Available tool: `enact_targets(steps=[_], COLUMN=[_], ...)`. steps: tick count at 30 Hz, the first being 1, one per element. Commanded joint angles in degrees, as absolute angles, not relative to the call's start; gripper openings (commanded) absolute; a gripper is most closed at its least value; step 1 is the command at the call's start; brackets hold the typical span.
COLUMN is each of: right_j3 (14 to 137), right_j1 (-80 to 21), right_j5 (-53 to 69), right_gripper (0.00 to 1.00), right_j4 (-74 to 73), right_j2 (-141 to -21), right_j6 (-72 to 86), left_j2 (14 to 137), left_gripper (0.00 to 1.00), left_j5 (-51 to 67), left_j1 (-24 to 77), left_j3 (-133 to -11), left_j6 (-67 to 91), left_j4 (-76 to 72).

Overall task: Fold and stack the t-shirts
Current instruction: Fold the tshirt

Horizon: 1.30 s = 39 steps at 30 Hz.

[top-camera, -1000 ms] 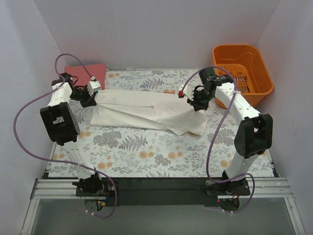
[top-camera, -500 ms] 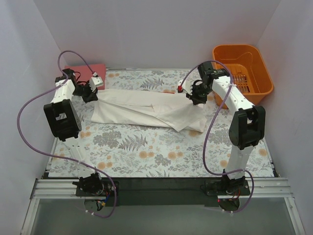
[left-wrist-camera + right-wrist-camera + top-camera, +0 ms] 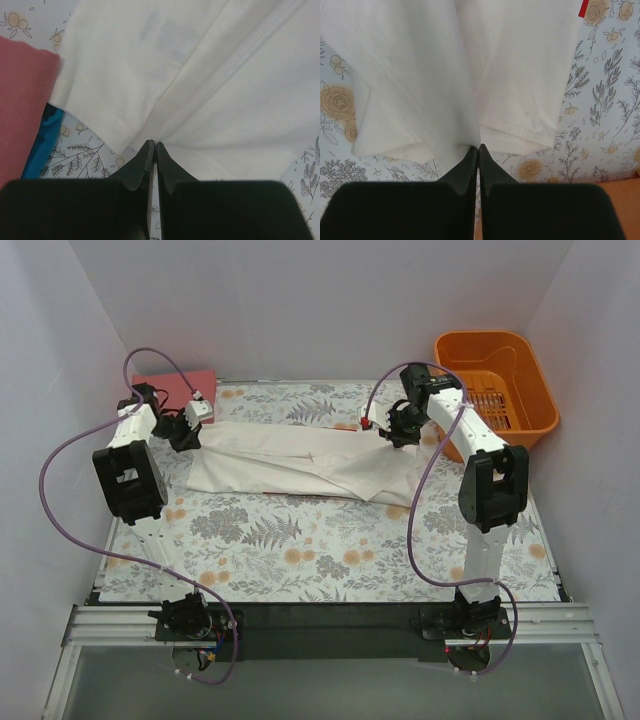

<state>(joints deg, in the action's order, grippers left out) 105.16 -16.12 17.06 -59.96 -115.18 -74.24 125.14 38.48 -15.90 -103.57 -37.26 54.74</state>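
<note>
Pinching the white t-shirt (image 3: 290,455), your left end effector (image 3: 153,144) and right end effector (image 3: 478,147) should lay the fold down and let go.

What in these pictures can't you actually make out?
White cloth t-shirt: any print is folded under; the right wrist view shows only a red sliver at its top edge.
Blue cloth shirt: in the left wrist view, only a strip shows beside the salmon-red cloth shirt.
Left gripper, right gripper: closed fingers hide how much cloth they pinch.

You've got an orange slotted plastic basket (image 3: 495,380) at the far-right corner, plus a pale floral-print cloth cover (image 3: 300,550) spread over the counter (image 3: 330,628).
</note>
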Motion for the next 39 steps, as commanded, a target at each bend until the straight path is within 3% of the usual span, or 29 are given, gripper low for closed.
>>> enact_targets(steps=[1, 15, 16, 18, 19, 21, 25, 31, 39], right_j3=[108.71, 112.67, 113.02, 114.16, 115.48, 116.45, 110.43, 95.82, 86.85], right_j1=[-15.64, -15.47, -15.56, -15.47, -15.38, -15.03, -14.41, -11.61, -9.67], right_j5=[16.96, 16.97, 16.61, 15.74, 15.65, 16.43, 17.93, 23.37, 27.34], right_gripper=[0.01, 0.01, 0.12, 0.33, 0.5, 0.62, 0.63, 0.6, 0.59], right_j4=[-61.08, -60.82, -60.91, -60.91, -60.91, -60.99, -61.96, -63.46, -60.92], right_j2=[-116.36, -120.14, -120.58, -120.76, -120.5, -119.1, -112.95, -104.16, -106.43], right_j6=[-76.46, -77.0, -76.56, -74.45, -73.57, -70.33, -63.21, -47.67, -35.43], left_j2=[124.72, 124.37, 124.28, 124.28, 124.02, 122.88, 121.9, 120.59, 117.51], left_gripper=[0.0, 0.0, 0.0, 0.12, 0.17, 0.26, 0.39, 0.49, 0.5], left_j5=[37.53, 35.25, 34.98, 34.37, 34.19, 34.19, 35.51, 36.47, 34.63], left_j1=[-15.82, -15.56, -15.56, -15.47, -15.73, -16.34, -17.84, -20.47, -22.15], left_j3=[-103.89, -101.08, -100.81, -100.99, -101.16, -101.34, -104.49, -102.94, -92.64], left_j6=[-37.09, -35.25, -34.37, -32.53, -30.34, -27.44, -16.99, -1.86, 9.74], left_j4=[53.09, 50.8, 50.37, 50.36, 50.45, 50.19, 53.95, 61.79, 56.34])
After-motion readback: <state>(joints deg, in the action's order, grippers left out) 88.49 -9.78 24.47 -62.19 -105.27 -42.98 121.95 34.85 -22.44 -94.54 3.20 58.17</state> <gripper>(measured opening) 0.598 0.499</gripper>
